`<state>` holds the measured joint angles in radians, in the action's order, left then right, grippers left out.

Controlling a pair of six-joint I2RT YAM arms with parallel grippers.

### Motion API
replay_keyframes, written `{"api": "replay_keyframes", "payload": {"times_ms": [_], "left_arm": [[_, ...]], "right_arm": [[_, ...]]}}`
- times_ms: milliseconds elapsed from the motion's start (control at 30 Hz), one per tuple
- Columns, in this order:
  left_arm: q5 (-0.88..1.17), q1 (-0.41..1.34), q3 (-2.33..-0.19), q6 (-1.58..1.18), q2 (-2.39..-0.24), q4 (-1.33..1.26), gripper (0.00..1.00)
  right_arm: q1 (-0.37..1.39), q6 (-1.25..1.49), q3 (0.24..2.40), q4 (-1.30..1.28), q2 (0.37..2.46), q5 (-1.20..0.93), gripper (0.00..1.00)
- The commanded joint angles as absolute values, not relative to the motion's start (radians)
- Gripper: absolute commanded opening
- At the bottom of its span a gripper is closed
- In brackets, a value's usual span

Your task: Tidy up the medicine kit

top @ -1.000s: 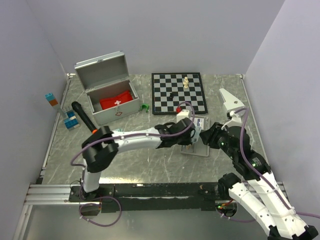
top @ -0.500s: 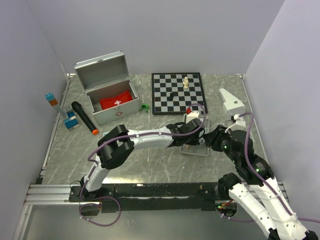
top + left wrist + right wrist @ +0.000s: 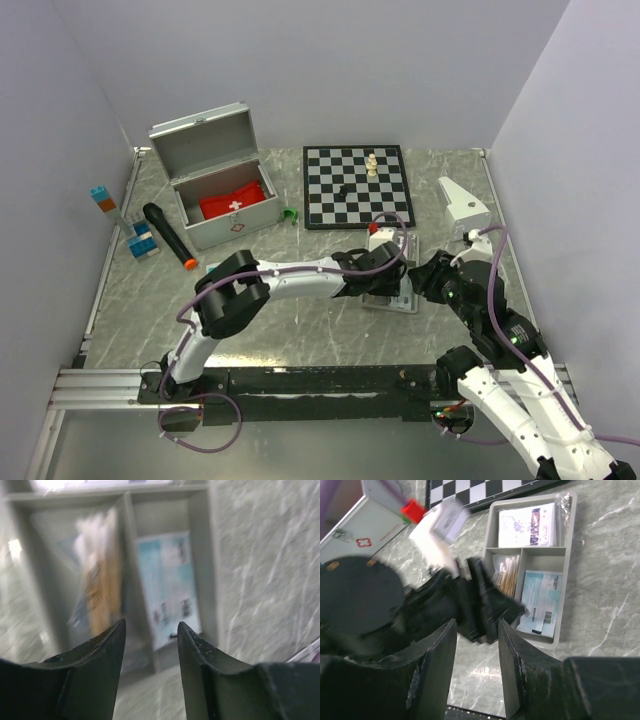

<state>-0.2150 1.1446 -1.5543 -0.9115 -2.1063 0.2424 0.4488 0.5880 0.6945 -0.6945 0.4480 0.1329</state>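
Note:
The medicine kit (image 3: 215, 190) is a silver case standing open at the back left, with its red white-cross pouch (image 3: 232, 203) inside. Its front also shows in the right wrist view (image 3: 365, 530). My left gripper (image 3: 385, 288) hangs open over the near end of a shallow grey tray (image 3: 410, 300), nothing between its jaws (image 3: 151, 627). Below it lie a cotton swab packet (image 3: 100, 575) and a blue-white packet (image 3: 167, 595). My right gripper (image 3: 425, 277) stands open and empty (image 3: 476, 625) just right of the tray, facing the left arm's black fingers (image 3: 485, 605).
A chessboard (image 3: 355, 185) with a few pieces lies behind the tray. A black torch (image 3: 165, 235) and blue blocks (image 3: 140, 243) lie left of the case, a small green thing (image 3: 290, 215) to its right. A white object (image 3: 462, 205) rests at the far right.
My left arm shifted slightly over the grey tray, sank a little, and its jaws went from shut to open. The right arm drew back slightly, then held still.

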Motion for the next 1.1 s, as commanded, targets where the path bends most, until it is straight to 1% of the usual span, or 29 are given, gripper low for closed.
{"api": "replay_keyframes", "payload": {"times_ms": [0, 133, 233, 267, 300, 333, 367, 467, 533, 633, 733, 833, 967, 1067], "left_arm": [[-0.248, 1.155, -1.473, -0.919, -1.927, 0.248, 0.51], [-0.346, 1.155, -1.269, -0.953, -1.697, 0.27, 0.49], [-0.519, 1.146, -1.134, -1.026, -1.519, 0.4, 0.5], [-0.558, 1.131, -1.091, -1.076, -1.467, 0.443, 0.58], [-0.586, 1.1, -1.042, -1.124, -1.413, 0.486, 0.73], [-0.577, 1.057, -0.998, -1.158, -1.372, 0.514, 0.81], [-0.545, 0.995, -0.944, -1.161, -1.33, 0.509, 0.83], [-0.473, 0.803, -0.787, -1.151, -1.234, 0.454, 0.82], [-0.486, 0.732, -0.755, -1.135, -1.224, 0.442, 0.82], [-0.508, 0.649, -0.781, -1.108, -1.293, 0.471, 0.82], [-0.468, 0.542, -0.798, -1.086, -1.362, 0.471, 0.83], [-0.44, 0.462, -0.77, -1.072, -1.37, 0.422, 0.85], [-0.452, 0.428, -0.773, -1.037, -1.396, 0.381, 0.85], [-0.445, 0.4, -0.81, -1.02, -1.475, 0.388, 0.8]], "right_arm": [[0.443, 0.618, 0.66, -0.647, 0.471, 0.186, 0.45], [0.439, 0.646, 0.64, -0.62, 0.586, 0.19, 0.44], [0.437, 0.635, 0.634, -0.566, 0.64, 0.129, 0.43], [0.437, 0.626, 0.627, -0.542, 0.64, 0.095, 0.44], [0.437, 0.612, 0.618, -0.514, 0.638, 0.074, 0.43], [0.437, 0.601, 0.612, -0.496, 0.631, 0.063, 0.43], [0.437, 0.601, 0.604, -0.482, 0.623, 0.061, 0.44], [0.437, 0.598, 0.581, -0.454, 0.609, 0.045, 0.44], [0.437, 0.594, 0.574, -0.449, 0.606, 0.022, 0.45], [0.437, 0.588, 0.578, -0.468, 0.609, 0.009, 0.45], [0.437, 0.589, 0.562, -0.442, 0.611, -0.049, 0.44], [0.439, 0.618, 0.528, -0.401, 0.609, -0.096, 0.44], [0.439, 0.624, 0.485, -0.368, 0.6, -0.109, 0.44], [0.439, 0.618, 0.472, -0.362, 0.598, -0.11, 0.44]]}}
